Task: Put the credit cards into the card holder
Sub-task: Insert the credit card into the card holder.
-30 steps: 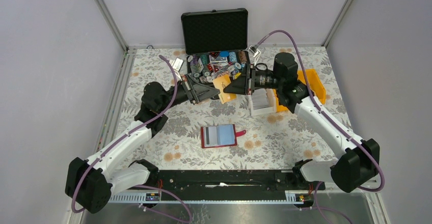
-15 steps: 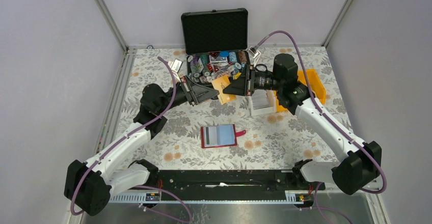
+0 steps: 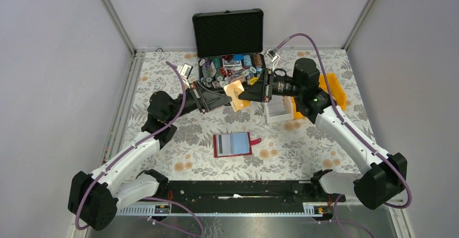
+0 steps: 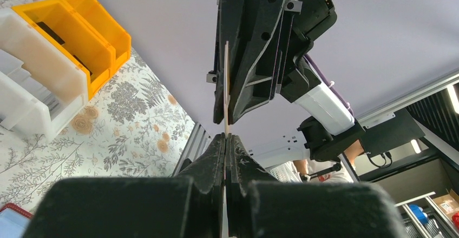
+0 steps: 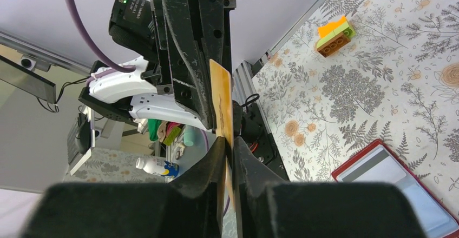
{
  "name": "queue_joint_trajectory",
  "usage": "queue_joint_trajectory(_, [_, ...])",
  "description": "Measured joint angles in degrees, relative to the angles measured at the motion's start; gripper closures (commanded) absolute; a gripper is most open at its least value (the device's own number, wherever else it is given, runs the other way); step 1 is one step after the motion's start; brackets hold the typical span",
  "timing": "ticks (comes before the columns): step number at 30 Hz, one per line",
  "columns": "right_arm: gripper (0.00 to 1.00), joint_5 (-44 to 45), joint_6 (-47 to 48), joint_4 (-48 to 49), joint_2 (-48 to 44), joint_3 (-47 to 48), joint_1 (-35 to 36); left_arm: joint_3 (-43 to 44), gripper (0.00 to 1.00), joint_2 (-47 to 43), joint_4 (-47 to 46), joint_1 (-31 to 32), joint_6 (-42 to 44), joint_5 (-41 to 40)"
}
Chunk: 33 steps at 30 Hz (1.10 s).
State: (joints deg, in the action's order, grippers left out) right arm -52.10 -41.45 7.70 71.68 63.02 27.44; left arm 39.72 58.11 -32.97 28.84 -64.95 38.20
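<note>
A tan-gold credit card point(image 3: 235, 92) hangs in the air in front of the black case, held from both sides. My left gripper point(image 3: 224, 97) is shut on its left edge and my right gripper point(image 3: 247, 93) is shut on its right edge. In the left wrist view the card point(image 4: 225, 86) is edge-on between my left gripper's jaws point(image 4: 227, 138), with the right gripper point(image 4: 249, 59) opposite. In the right wrist view the gold card point(image 5: 221, 94) runs from my right gripper point(image 5: 228, 143) to the left gripper point(image 5: 192, 54). The dark red card holder point(image 3: 234, 144) lies open on the table below, pale blue and grey cards in it; its corner shows in the right wrist view point(image 5: 373, 151).
An open black hard case point(image 3: 229, 67) full of poker chips stands at the back. A yellow bin point(image 3: 334, 89) and a white bin point(image 3: 279, 108) sit right of the grippers. A small toy brick block point(image 5: 335, 33) lies at the left.
The gold card and both grippers holding it have hardly moved. The card holder has not moved.
</note>
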Motion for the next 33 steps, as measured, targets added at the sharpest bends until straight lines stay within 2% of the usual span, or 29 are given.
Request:
queue_joint_trajectory(2, [1.0, -0.3, -0.5, 0.6, 0.0, -0.2, -0.1, 0.0, 1.0, 0.0, 0.2, -0.1, 0.1, 0.0])
queue_joint_trajectory(5, [1.0, -0.7, -1.2, 1.6, -0.3, -0.6, -0.1, 0.0, 1.0, -0.1, 0.3, -0.2, 0.1, 0.3])
queue_joint_trajectory(11, [0.81, -1.4, -2.4, 3.1, -0.4, -1.6, -0.5, 0.0, 1.0, -0.3, 0.8, -0.4, 0.4, 0.8])
queue_joint_trajectory(20, [0.82, -1.0, -4.0, 4.7, -0.5, -4.4, -5.0, 0.0, 1.0, -3.3, -0.3, -2.2, 0.0, 1.8])
queue_joint_trajectory(27, [0.63, -1.4, -6.2, 7.4, -0.5, -4.9, -5.1, 0.0, 1.0, -3.7, -0.9, -2.2, 0.0, 2.2])
queue_joint_trajectory(33, [0.6, -1.4, -7.5, 8.8, -1.4, -5.1, -5.8, 0.0, 1.0, -4.1, 3.3, -2.6, 1.3, 1.9])
